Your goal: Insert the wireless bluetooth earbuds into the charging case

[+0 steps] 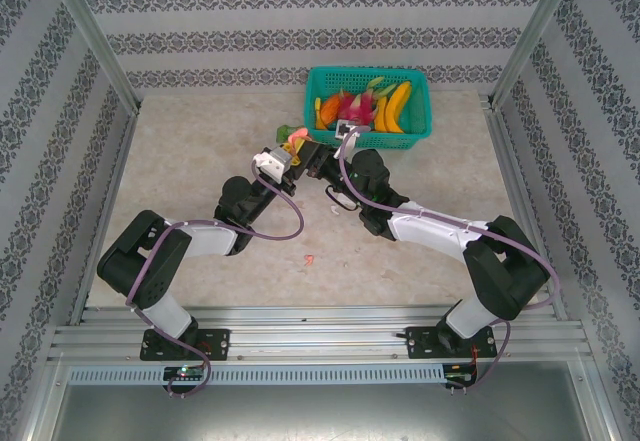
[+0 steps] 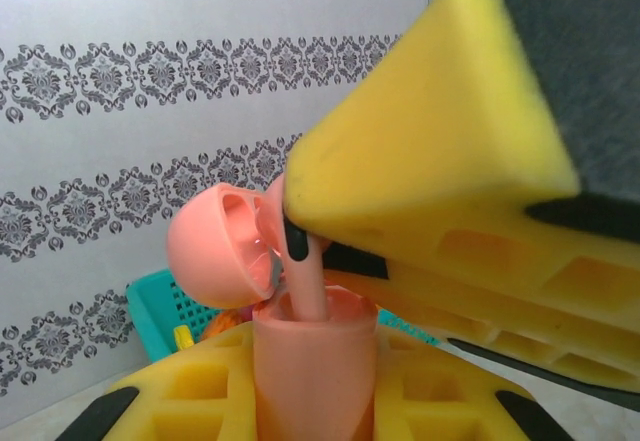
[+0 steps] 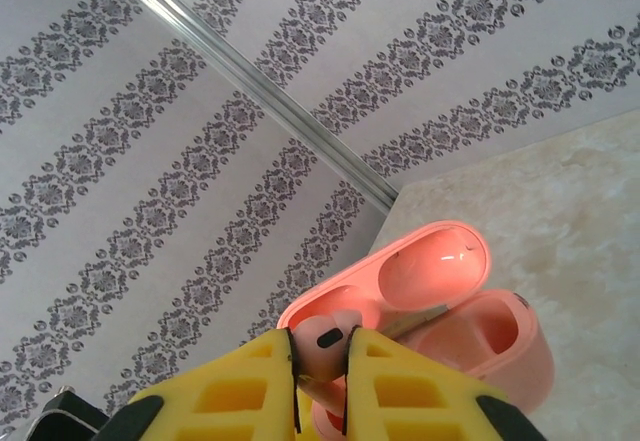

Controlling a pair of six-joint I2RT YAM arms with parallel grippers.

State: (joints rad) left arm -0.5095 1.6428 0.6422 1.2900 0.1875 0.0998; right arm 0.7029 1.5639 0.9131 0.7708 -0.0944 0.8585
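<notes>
Right end effector (image 3: 320,363) is pressed onto a salmon-pink earbud (image 3: 318,341), pinching the bulb so that the stem stays free to go down first. In the left wrist view that stem stands in one well of the charging case (image 2: 312,361), though I cannot tell whether it is fully seated. The case, salmon-pink too, stands upright with its hinged lid (image 2: 215,261) swung back on the far side from the incoming bud, so the wells lie open from above. Left end effector (image 2: 315,413) is clamped on the case's body from both sides, below the rim. That hold looks chosen to steady the case and keep its mouth clear for the other arm. Beyond the case, away from the arm bases, a green basket (image 1: 365,72) of toy fruit rests on the surface (image 1: 200,161). On the bases' side of the case, well apart, lies a pink speck (image 1: 308,259), too small to name.
</notes>
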